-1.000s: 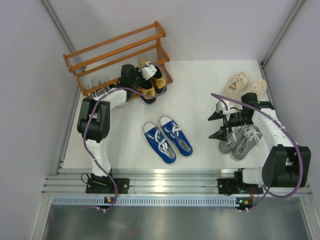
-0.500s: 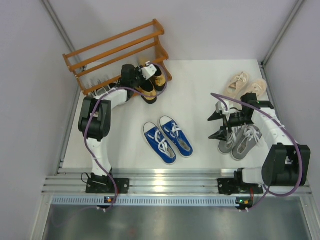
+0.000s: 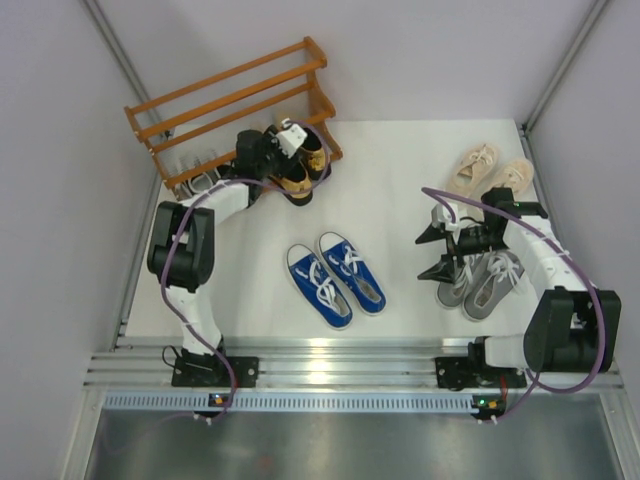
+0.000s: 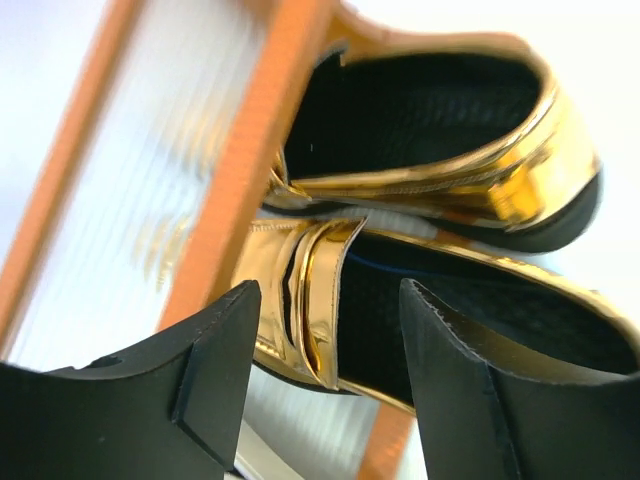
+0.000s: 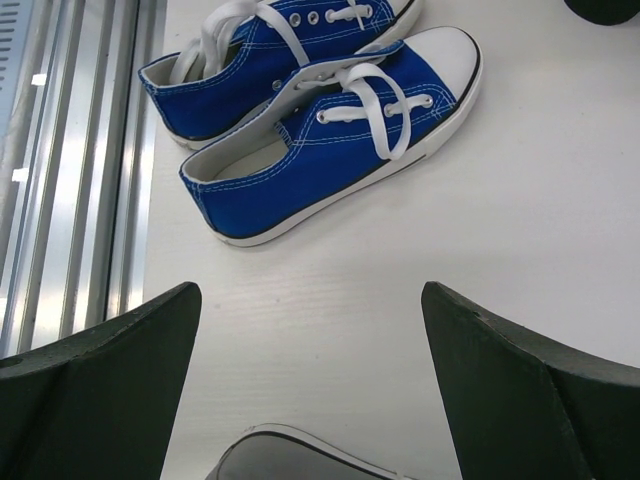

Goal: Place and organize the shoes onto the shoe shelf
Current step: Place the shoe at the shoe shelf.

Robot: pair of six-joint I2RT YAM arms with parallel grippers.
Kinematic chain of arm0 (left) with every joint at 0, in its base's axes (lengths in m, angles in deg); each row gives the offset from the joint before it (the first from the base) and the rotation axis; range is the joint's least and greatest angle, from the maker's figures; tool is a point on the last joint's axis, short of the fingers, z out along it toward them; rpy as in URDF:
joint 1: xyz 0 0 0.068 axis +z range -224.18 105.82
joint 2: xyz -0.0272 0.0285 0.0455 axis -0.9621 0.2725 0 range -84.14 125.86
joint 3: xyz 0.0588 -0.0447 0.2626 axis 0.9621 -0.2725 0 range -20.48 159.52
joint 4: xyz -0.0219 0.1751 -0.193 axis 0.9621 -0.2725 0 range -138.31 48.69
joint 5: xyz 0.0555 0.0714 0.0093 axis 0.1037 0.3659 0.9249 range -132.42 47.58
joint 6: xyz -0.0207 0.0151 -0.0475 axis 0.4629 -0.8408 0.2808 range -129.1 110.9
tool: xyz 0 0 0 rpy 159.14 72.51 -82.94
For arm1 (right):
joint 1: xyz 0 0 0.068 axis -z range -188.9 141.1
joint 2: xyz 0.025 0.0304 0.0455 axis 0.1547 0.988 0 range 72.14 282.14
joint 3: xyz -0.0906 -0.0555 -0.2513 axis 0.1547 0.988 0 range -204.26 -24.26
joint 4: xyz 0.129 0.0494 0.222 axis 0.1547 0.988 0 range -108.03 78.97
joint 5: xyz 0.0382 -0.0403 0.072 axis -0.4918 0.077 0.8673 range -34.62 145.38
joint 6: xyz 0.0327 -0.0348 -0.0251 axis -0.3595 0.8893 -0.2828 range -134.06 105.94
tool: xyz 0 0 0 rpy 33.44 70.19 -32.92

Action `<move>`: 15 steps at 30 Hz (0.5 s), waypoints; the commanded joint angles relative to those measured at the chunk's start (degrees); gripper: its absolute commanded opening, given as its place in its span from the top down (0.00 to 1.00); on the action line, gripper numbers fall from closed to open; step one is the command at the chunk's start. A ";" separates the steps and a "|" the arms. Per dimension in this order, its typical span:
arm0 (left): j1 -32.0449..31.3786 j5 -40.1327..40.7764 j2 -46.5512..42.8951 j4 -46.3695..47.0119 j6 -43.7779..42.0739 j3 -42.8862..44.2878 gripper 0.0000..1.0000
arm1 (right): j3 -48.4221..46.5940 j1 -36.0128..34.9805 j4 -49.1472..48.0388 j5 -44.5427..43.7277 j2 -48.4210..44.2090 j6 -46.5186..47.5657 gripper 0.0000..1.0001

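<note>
Two shiny gold loafers [image 3: 314, 160] lie side by side at the right end of the orange-brown shoe shelf [image 3: 225, 85], on its lowest slats. My left gripper [image 3: 285, 165] hovers just over them. In the left wrist view its fingers stand apart, open [image 4: 328, 285], with gaps on both sides of the nearer loafer [image 4: 320, 310], touching nothing. The blue sneakers [image 3: 335, 278] sit mid-table. My right gripper [image 3: 435, 250] is wide open and empty, beside the grey sneakers [image 3: 480, 282]. In the right wrist view the right gripper [image 5: 310, 290] faces the blue sneakers [image 5: 330, 130].
Beige lace-ups [image 3: 490, 170] rest at the far right, beyond my right arm. A grey sneaker toe [image 5: 290, 460] pokes in under the right jaws. An orange slat [image 4: 250, 170] crosses just left of the loafers. Pale walls close in on the left and right.
My left gripper has shifted a little over the gold loafers. The loafers still sit on the shelf. The right arm has not moved.
</note>
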 commanded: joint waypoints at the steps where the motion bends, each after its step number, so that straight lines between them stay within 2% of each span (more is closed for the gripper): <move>1: 1.33 -1.44 -9.25 9.64 6.47 -1.41 0.35 | -0.37 -0.31 1.15 3.15 -0.95 2.31 0.08; 7: 1.33 -5.65 -14.70 9.64 16.40 -6.51 0.33 | -0.37 -0.31 1.41 2.54 -1.47 2.66 0.08; 11: 1.33 -9.08 -18.92 9.47 24.31 -10.01 0.27 | -1.50 -0.31 1.93 1.49 -1.56 3.45 0.06; 15: 1.33 -10.31 -25.07 6.24 31.51 -13.10 0.20 | -5.28 -4.26 4.31 -1.41 0.36 7.31 0.05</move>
